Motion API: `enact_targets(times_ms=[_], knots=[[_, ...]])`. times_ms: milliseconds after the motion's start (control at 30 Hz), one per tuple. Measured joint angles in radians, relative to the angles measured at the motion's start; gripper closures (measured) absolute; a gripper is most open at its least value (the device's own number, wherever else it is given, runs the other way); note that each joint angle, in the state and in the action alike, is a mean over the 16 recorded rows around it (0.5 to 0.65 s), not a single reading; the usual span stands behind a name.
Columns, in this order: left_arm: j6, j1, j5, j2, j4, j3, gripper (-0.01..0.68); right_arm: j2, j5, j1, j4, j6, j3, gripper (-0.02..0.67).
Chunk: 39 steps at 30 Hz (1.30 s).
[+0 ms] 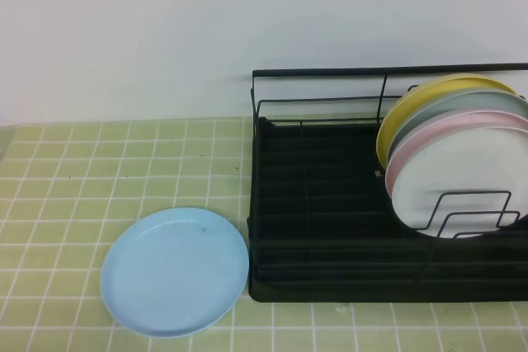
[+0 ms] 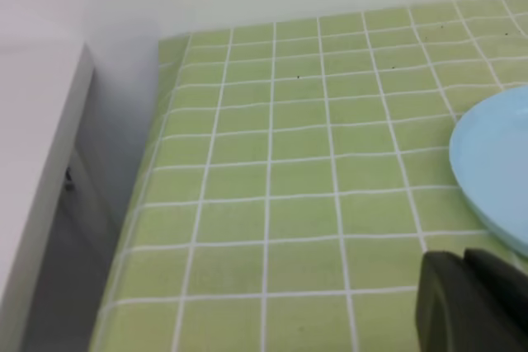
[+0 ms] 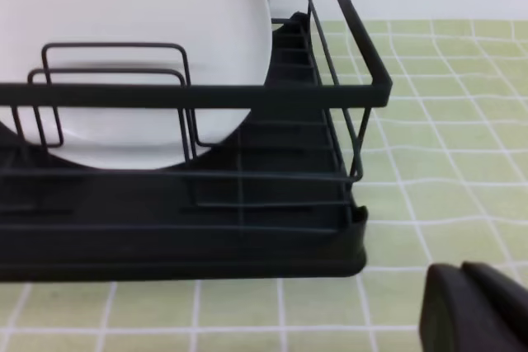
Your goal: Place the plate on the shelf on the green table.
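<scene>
Plate (image 1: 175, 272) flat on the green table (image 1: 66, 195), just left of the shelf (image 1: 330, 228); both grippers (image 2: 474, 302) (image 3: 474, 307) closed, empty; main risk: closed fingers skate the flush rim, shove plate into rack base.

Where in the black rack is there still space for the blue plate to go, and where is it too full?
The shelf is bare across its left and middle, between its left rail and the yellow plate. Its right end is crowded: the yellow, grey-green, pink and white plate stand packed together. The blue plate lies flat on the green table, left of the shelf.
</scene>
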Motion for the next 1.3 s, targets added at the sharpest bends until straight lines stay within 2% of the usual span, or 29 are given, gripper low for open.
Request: enact_targets(times_ms=[267,400,700,900,1100,1300], knots=[[0.001,0.0,-0.124,0.0,-0.009,0.0,0.674,0.0,-0.027,0.0,-0.009,-0.001,0.0,0.652],[0.002,0.0,-0.279,0.0,-0.011,0.0,0.673,0.001,-0.092,0.0,-0.017,-0.003,0.0,0.652],[0.002,0.0,-0.729,0.0,-0.006,0.0,0.673,0.002,-0.42,0.0,-0.019,-0.003,0.0,0.652],[0.002,0.0,-0.926,0.0,-0.01,0.0,0.673,0.002,-0.662,0.0,-0.019,-0.002,0.0,0.652],[-0.01,0.0,-0.981,0.0,-0.026,-0.024,0.674,0.002,-0.81,0.0,-0.019,0.012,0.0,0.652],[-0.027,0.0,-0.823,0.0,-0.043,-0.14,0.674,0.002,-0.915,0.0,-0.018,0.044,0.0,0.652]])
